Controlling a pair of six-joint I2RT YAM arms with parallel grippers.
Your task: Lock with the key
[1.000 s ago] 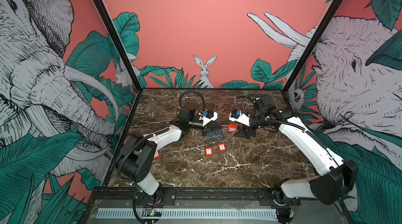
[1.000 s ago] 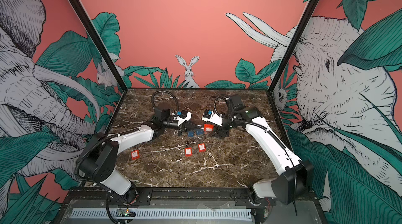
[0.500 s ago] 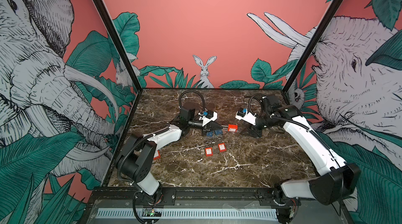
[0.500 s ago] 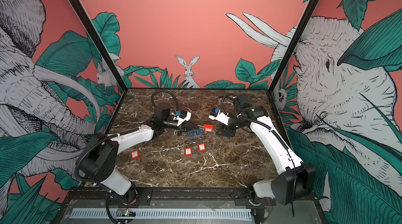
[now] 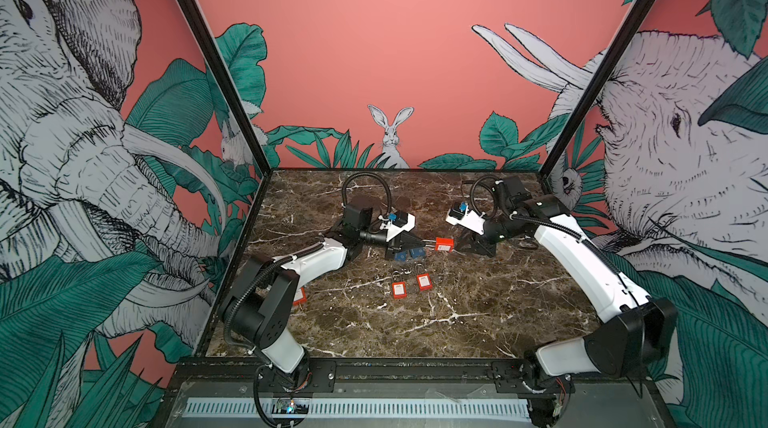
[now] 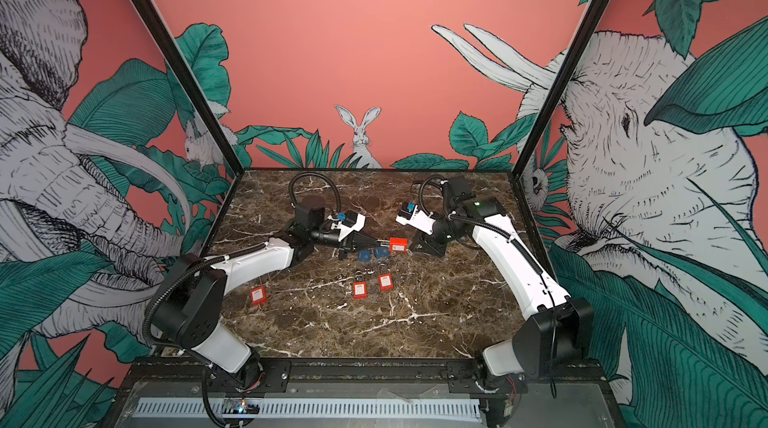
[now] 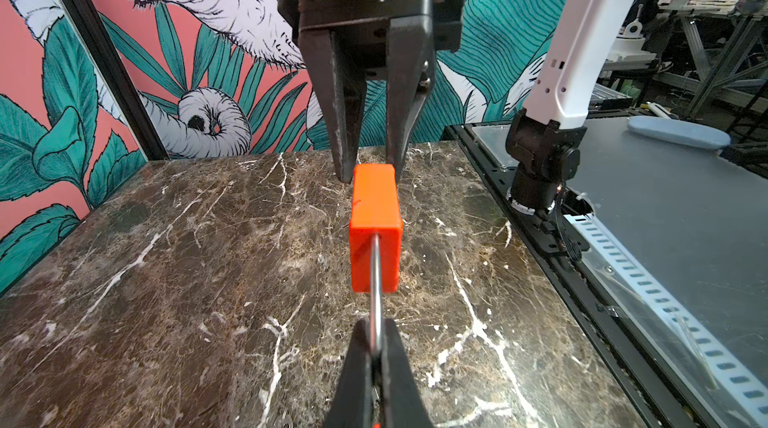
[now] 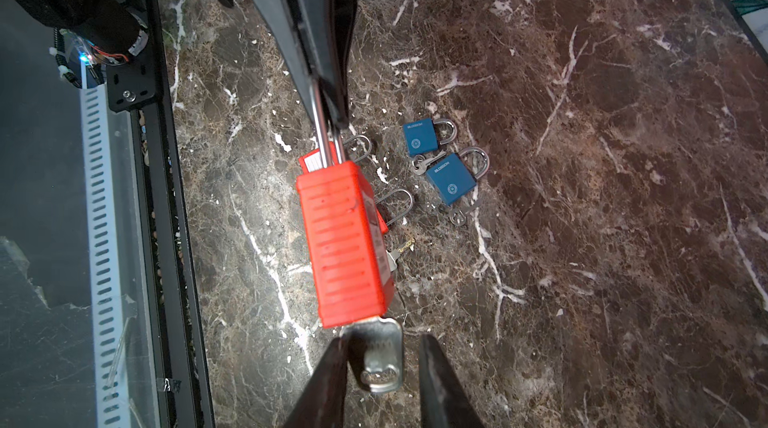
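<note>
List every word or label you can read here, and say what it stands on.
"BLOSSOM": smaller blue padlock, upside down in the right wrist view.
"BLOSSOM": larger blue padlock, also upside down.
White labels on the held red padlock and the loose red padlocks: too small to read.

My left arm (image 5: 316, 257) lies stretched low toward centre, left pincer (image 7: 376, 347) pinched tight on the padlock (image 7: 375, 230) shackle. My right arm (image 5: 573, 255) reaches in opposite, right pincer (image 8: 382, 343) facing it, jaws parted.

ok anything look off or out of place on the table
Only one thing: a lone red padlock lies beside the left arm, apart from the two red padlocks and two blue padlocks grouped mid-table. Nothing looks damaged or spilled.
</note>
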